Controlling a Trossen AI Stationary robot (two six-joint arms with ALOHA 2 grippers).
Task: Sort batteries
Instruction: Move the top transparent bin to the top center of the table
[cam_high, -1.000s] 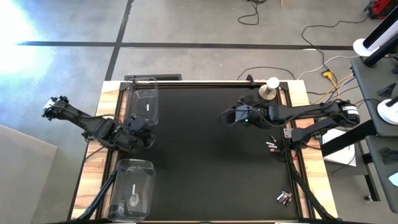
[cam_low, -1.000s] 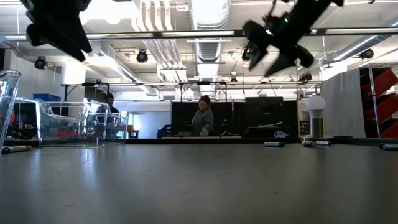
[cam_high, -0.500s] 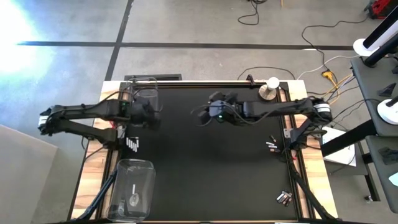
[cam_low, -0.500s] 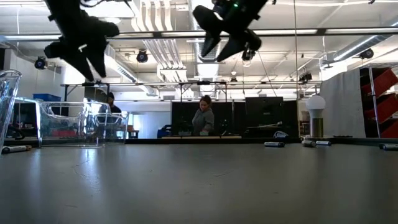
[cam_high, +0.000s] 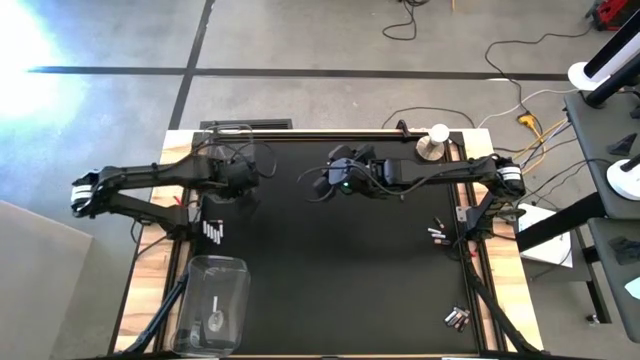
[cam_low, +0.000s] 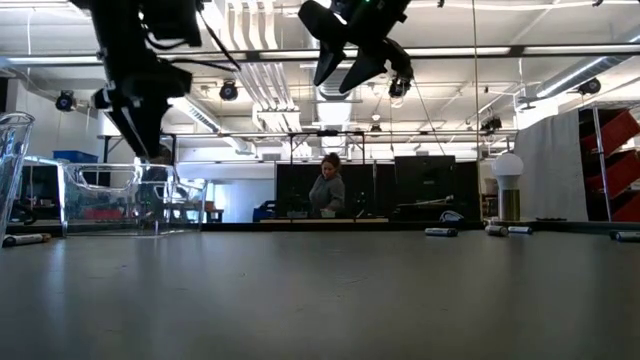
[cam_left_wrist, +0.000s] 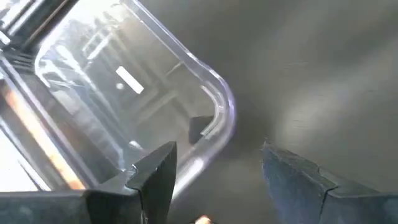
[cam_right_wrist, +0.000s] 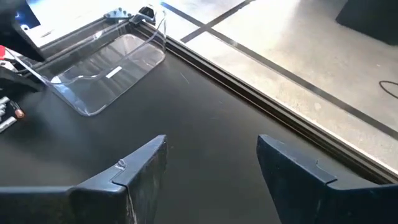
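Note:
Small batteries lie in groups on the black mat: by the left edge (cam_high: 213, 232), by the right edge (cam_high: 437, 233) and at the near right (cam_high: 457, 318). One silvery-white battery (cam_left_wrist: 129, 79) lies in the clear far-left bin (cam_high: 226, 160). My left gripper (cam_high: 243, 180) hovers open over that bin's near right corner (cam_left_wrist: 214, 109), holding nothing. My right gripper (cam_high: 316, 184) is open and empty above the middle of the mat's far half, with its fingers pointing toward the table's left side and the bin (cam_right_wrist: 109, 68).
A second clear bin (cam_high: 214, 305) stands at the near left corner with a pale cell inside. A round silver-and-white knob object (cam_high: 432, 141) stands at the far right. Bare mat lies between the two arms. A person (cam_low: 327, 190) stands in the room behind.
My left gripper has swung from the table's left edge toward the far edge and now hangs over the far-left bin, uncovering the batteries by the left edge. My right gripper has travelled from the right side toward the table's left, reaching the middle.

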